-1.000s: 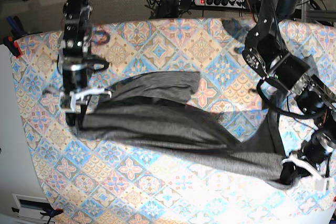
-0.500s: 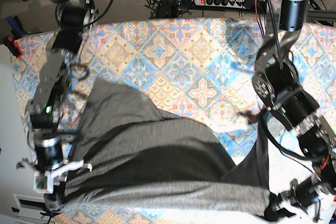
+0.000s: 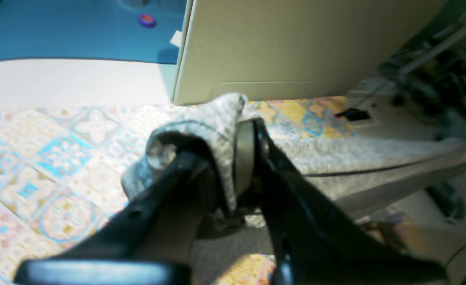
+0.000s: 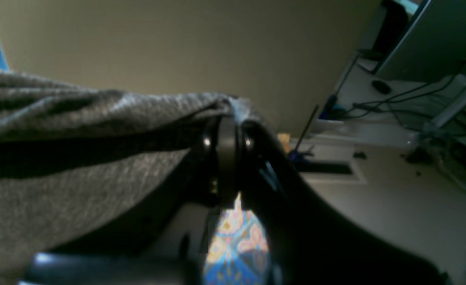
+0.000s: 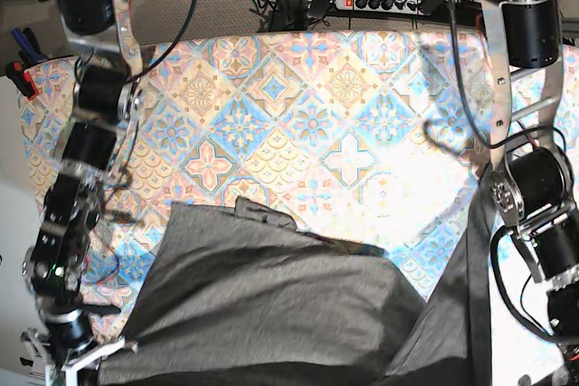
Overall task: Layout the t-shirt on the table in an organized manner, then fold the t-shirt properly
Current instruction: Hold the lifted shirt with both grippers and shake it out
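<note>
The grey t-shirt [image 5: 271,305] is spread over the near part of the patterned tabletop [image 5: 308,106], with its near edge drawn past the tabletop's near edge. A bunched corner of the t-shirt is clamped in the left pincer [image 3: 233,158], and another edge is gripped in the right pincer [image 4: 227,130], both closed tight on the fabric.

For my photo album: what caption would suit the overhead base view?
Two robot arms hold the grey t-shirt by its corners at the near edge of the patterned table.
</note>
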### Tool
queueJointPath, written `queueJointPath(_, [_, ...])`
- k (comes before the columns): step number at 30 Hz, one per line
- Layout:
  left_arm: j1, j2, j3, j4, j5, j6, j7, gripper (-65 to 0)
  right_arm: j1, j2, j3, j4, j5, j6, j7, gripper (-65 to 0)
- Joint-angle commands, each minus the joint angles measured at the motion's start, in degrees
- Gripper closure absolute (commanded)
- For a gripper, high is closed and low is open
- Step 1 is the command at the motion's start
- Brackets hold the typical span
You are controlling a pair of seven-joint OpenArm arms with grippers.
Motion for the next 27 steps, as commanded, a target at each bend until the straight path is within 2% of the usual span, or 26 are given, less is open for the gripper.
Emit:
queueJointPath(1, [-2.66, -1.15, 0.24, 0.16, -0.80, 0.15, -2.42, 0.0, 2.57, 0.72, 0.06, -0.53, -0.19, -0.49, 1.32, 0.0])
queueJointPath(7, [-5.73, -1.33, 0.51, -5.99, -0.72, 0.15, -7.96, 0.0, 9.34, 0.72, 0.06, -8.35, -0.19, -0.41, 1.58, 0.0])
queueJointPath(10, [-6.31, -1.42, 0.68, -12.76, -0.72, 0.15, -11.04, 0.0, 13.29, 0.72, -0.03, -13.89, -0.19, 1.35, 4.40, 0.0])
queueJointPath(13, [-6.31, -1.50, 6.31, -15.75, -0.72, 0.06, -12.97, 0.0, 17.78, 0.72, -0.03, -19.78, -0.19, 1.35, 6.33, 0.0])
queueJointPath(17, [-6.31, -2.03, 12.46, -15.75, -0.98, 0.06, -13.59, 0.0, 21.91, 0.72, -0.03, -24.79, -0.19, 1.35, 8.79, 0.0])
queueJointPath(22, [-6.31, -1.94, 12.64, -15.75, -0.98, 0.06, -13.41, 0.0, 27.80, 0.72, -0.03, -30.50, -0.19, 1.35, 10.29, 0.0])
queueJointPath(27, [-6.31, -2.21, 12.37, -15.75, -0.98, 0.06, -13.50, 0.0, 25.51, 0.63, -0.03, -29.62, -0.19, 1.35, 10.29, 0.0])
